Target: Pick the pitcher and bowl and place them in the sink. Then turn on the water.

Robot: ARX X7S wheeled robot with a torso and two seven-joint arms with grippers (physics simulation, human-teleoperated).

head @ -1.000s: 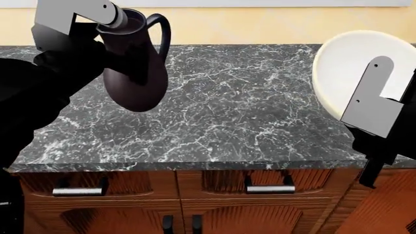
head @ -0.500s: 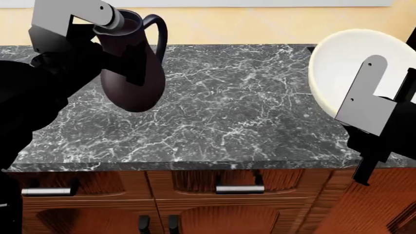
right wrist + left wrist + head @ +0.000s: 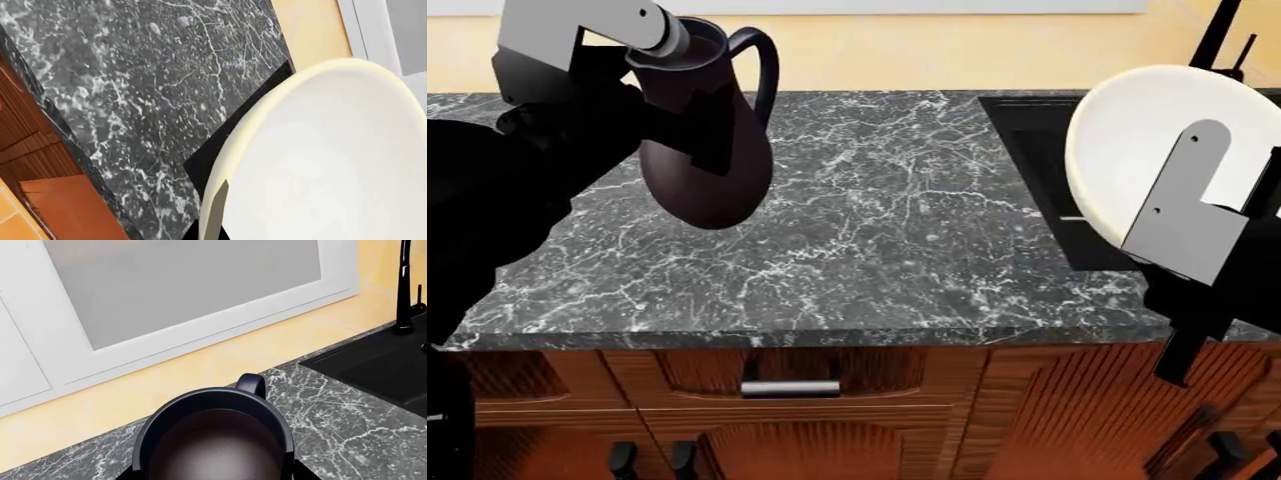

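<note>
Pitcher (image 3: 707,150) x1, bowl (image 3: 1141,140) x1, both airborne

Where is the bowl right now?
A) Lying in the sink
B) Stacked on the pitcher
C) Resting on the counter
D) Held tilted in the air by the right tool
D: the bowl is tilted on edge in the right tool, above the sink edge, touching neither counter nor basin.
</note>
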